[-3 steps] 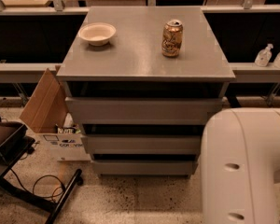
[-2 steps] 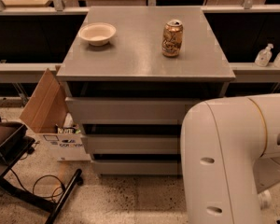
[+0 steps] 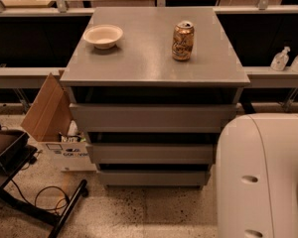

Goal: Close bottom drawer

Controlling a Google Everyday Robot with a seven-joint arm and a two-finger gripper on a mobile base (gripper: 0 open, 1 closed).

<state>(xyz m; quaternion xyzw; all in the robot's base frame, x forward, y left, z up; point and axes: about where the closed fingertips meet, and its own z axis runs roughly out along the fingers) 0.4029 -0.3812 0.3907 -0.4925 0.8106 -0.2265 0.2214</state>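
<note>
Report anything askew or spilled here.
Nothing stands out: the gold drink can and cream round bowl sit upright on the grey cabinet, its lowest flat grey drawer front level. The gripper is out of view.

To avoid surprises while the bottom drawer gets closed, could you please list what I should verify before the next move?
1. Target found: ok. The bottom drawer is the lowest grey front of the cabinet.
2. Gripper located: not ok. The gripper is out of view; only the white arm shows, at lower right.
3. How far the drawer stands open: cannot tell from this angle.
4. Items on top stable: ok. The can stands upright and the bowl sits flat, both away from the front edge.
5. Clutter near the drawer front: ok. The cardboard box lies to the cabinet's left, apart from the front.
</note>
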